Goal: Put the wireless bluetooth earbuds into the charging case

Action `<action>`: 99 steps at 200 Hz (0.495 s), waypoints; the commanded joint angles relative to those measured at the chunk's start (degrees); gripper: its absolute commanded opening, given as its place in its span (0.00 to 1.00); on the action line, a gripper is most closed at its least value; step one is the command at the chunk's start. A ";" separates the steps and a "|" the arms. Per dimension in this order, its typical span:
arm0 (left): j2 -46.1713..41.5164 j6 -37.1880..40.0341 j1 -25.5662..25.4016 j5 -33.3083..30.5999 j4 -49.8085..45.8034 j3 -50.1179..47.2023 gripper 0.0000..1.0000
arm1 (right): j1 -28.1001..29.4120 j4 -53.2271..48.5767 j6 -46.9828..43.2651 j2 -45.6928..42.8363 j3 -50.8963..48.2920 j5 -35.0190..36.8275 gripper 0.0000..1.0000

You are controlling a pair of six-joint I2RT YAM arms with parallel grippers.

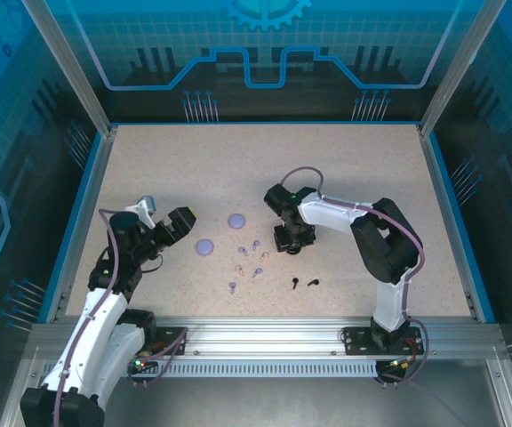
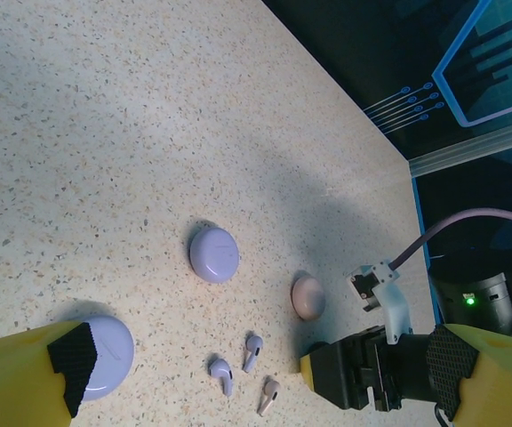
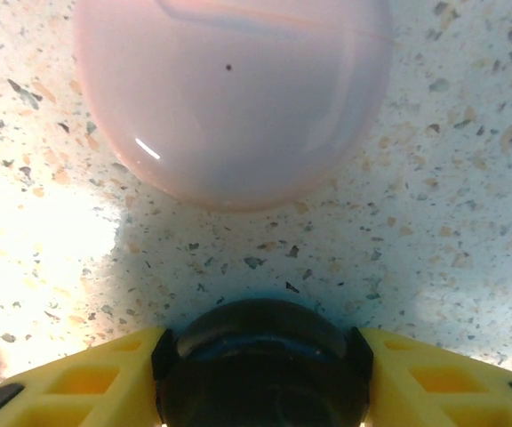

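Several tiny stemmed earbuds, lavender, pink, black; left hand splayed, right hand's grip unclear.

table: matt, speckled, stone-like | pink case: smooth glossy plastic | black case: glossy plastic

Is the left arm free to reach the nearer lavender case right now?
Probably yes: the left claw is open and the nearer lavender case lies right beside it, with nothing in between.
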 commanded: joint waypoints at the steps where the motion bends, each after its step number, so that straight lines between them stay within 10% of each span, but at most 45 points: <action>1: -0.47 1.79 -0.27 0.08 -1.54 1.99 0.99 | 1.42 -2.06 -2.39 -0.53 0.12 1.81 0.51; 99: 4.26 -1.19 -1.67 15.91 -1.17 4.92 0.97 | 4.11 16.36 -26.46 -23.10 -10.36 -1.27 0.50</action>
